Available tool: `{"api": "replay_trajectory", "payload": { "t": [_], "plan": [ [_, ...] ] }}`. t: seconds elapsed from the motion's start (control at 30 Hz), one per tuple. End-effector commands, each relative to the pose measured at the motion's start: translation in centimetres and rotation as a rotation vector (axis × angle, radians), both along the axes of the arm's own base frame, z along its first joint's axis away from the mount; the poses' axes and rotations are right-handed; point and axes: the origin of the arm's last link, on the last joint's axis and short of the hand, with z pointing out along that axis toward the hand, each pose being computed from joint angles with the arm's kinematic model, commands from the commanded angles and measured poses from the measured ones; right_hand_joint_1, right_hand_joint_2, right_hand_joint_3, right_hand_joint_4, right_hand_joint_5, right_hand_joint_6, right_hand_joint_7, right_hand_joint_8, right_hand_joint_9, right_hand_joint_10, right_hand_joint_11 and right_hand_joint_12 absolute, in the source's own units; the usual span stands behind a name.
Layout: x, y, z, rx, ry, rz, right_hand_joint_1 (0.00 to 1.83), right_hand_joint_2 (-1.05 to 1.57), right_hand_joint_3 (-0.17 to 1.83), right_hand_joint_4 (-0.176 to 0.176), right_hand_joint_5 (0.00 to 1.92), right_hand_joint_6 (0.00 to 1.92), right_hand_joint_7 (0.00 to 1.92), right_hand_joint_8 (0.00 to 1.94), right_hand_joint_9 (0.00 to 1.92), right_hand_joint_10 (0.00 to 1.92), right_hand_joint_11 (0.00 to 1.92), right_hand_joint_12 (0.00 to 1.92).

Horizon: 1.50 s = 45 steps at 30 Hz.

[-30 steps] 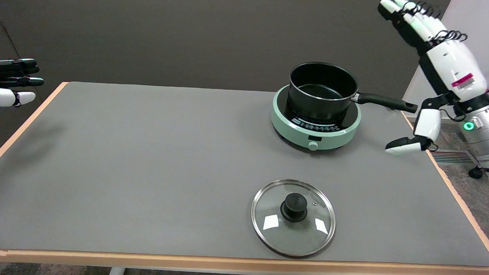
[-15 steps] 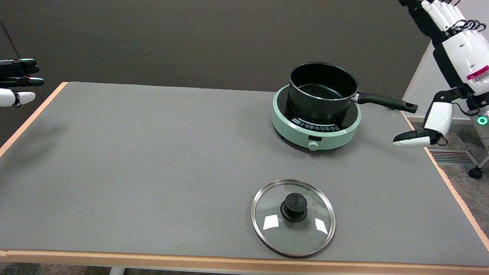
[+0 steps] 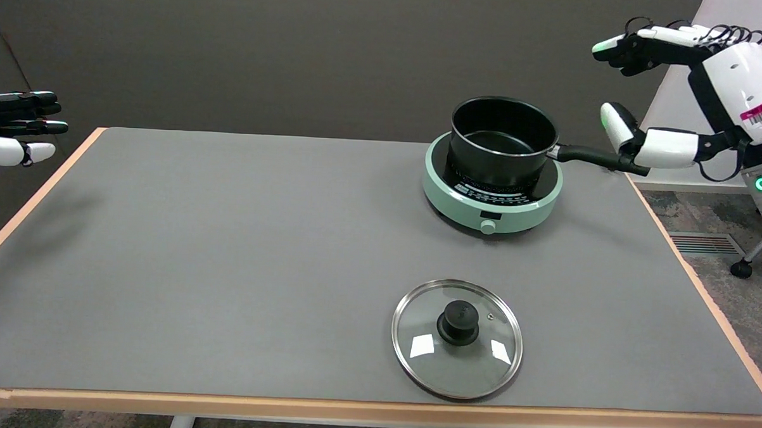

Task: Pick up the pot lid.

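The round glass pot lid with steel rim and black knob (image 3: 457,338) lies flat on the grey table (image 3: 227,265), well in front of the mint-green hotplate (image 3: 490,199). My right hand (image 3: 670,91) hangs empty to the right of that hotplate, by the pan's handle, fingers half open. I judge the lid rigid, breakable and slick; the knob (image 3: 458,322) is the sound hold.

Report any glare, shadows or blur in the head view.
Head view: sharp throughout, no motion blur; two bright square reflections sit on the glass pot lid beside its black knob; soft shadows lie on the grey table under the induction cooker; the right hand hangs evenly lit, holding nothing.
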Motion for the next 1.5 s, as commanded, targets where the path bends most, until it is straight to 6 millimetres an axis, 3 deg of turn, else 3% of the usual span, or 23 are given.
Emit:
{"api": "replay_trajectory", "payload": {
  "t": [0.03, 0.4, 0.73, 1.27, 1.5],
  "plan": [
    [0.3, 0.2, 0.8, -0.013, 0.013, 0.007, 0.77, 0.67, 0.94, 0.176, 0.65, 0.46, 0.82, 0.37, 0.79, 0.66, 0.56, 1.09],
    [-3.2, -1.6, -0.3, 0.051, -0.003, -0.113, 0.77, 0.67, 0.94, 0.176, 0.65, 0.48, 0.82, 0.37, 0.79, 0.65, 0.56, 1.08],
    [-4.7, -2.3, -1.3, 0.114, 0.041, -0.202, 0.77, 0.66, 0.94, 0.176, 0.67, 0.51, 0.82, 0.37, 0.79, 0.65, 0.56, 1.09],
    [-9.7, -1.3, -8.2, 0.290, 0.094, -0.331, 0.78, 0.64, 0.95, 0.173, 0.64, 0.43, 0.81, 0.35, 0.77, 0.62, 0.56, 1.12],
    [-10.3, -0.5, -9.9, 0.298, 0.155, -0.349, 0.87, 0.61, 0.91, 0.148, 0.63, 0.34, 0.80, 0.30, 0.75, 0.56, 0.54, 1.15]
  ]
}}
